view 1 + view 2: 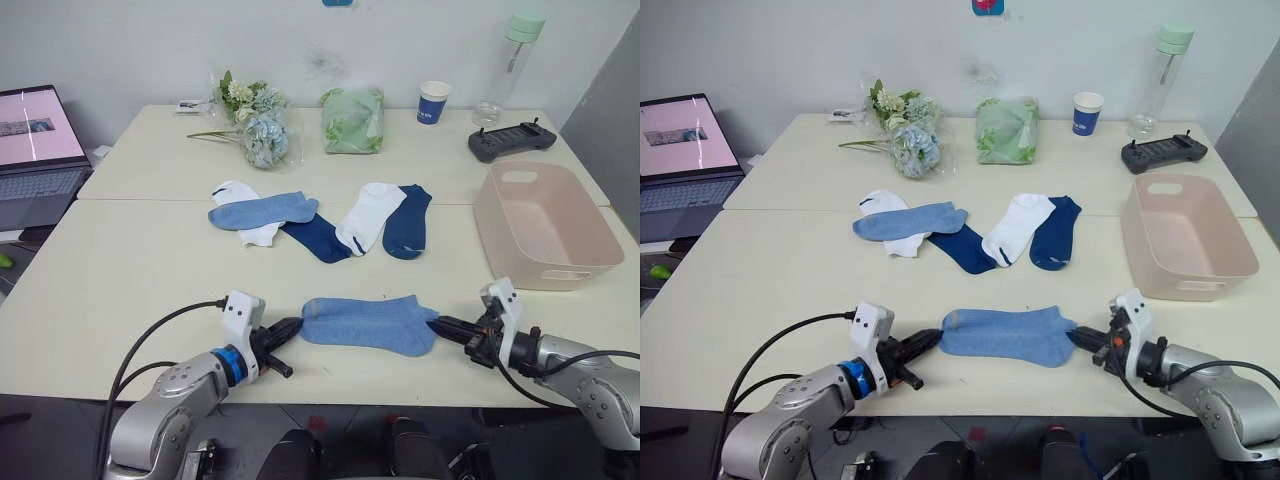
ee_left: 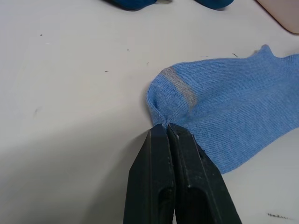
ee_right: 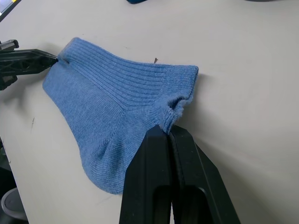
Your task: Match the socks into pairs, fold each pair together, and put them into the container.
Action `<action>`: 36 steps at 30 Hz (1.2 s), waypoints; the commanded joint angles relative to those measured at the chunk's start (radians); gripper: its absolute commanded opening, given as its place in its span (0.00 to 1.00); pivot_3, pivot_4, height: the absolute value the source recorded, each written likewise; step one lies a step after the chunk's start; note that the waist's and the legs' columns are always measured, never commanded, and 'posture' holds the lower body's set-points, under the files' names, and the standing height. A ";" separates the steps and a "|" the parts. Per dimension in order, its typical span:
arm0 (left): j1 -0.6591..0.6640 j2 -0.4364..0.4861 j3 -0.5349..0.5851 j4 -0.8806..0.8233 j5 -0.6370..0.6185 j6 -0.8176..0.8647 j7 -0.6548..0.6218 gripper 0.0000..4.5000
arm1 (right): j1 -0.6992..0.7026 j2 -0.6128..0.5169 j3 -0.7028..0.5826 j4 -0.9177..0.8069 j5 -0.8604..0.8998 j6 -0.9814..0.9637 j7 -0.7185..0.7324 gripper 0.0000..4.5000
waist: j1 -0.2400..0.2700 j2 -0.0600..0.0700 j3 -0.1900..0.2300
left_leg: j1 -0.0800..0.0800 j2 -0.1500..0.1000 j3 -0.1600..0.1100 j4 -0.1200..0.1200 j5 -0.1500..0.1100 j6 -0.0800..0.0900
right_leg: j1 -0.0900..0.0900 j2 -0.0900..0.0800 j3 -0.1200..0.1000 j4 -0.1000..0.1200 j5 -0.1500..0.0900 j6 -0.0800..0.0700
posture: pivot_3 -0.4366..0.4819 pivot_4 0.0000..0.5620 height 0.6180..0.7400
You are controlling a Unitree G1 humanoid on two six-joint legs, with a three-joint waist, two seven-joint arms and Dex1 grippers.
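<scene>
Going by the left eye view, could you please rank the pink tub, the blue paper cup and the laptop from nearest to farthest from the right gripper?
From the right gripper:
1. Pink tub, just beyond it on the table's right side.
2. Blue paper cup, at the table's far edge.
3. Laptop, off the far left corner.

Worktop (image 1: 140,270): one sock (image 1: 370,323) at 6 o'clock between left hand (image 1: 296,326) and right hand (image 1: 436,324); remaining socks (image 1: 320,222) at centre; container (image 1: 543,224) at 3 o'clock.

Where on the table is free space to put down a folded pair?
Free: the table left of the held light blue sock, and the strip between it and the sock row. The pink container is empty. Crowded: the far edge, by flowers and cup.
</scene>
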 commanded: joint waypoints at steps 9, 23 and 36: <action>0.003 0.003 0.003 -0.027 -0.009 -0.026 0.009 0.01 | -0.020 -0.001 0.000 -0.039 0.023 0.024 -0.006 0.00 | 0.000 0.000 0.000 | 0.000 0.000 0.000 0.000 0.000 0.000 | 0.000 0.000 0.000 0.000 0.000 0.000 | 0.48 0.27 1.00; 0.025 0.039 0.038 -0.009 -0.011 -0.052 -0.018 0.66 | -0.054 -0.053 -0.068 -0.032 0.032 0.044 -0.022 0.82 | 0.000 0.000 0.000 | 0.000 0.000 0.000 0.000 0.000 0.000 | 0.000 0.000 0.000 0.000 0.000 0.000 | 0.48 0.27 1.00; -0.117 0.188 0.084 0.066 0.028 -0.218 -0.163 0.91 | -0.167 -0.094 0.018 -0.048 -0.097 -0.165 0.065 1.00 | -0.001 0.001 0.000 | 0.000 0.002 0.001 0.000 0.000 0.000 | 0.000 0.002 0.000 -0.001 0.000 0.000 | 0.48 0.27 1.00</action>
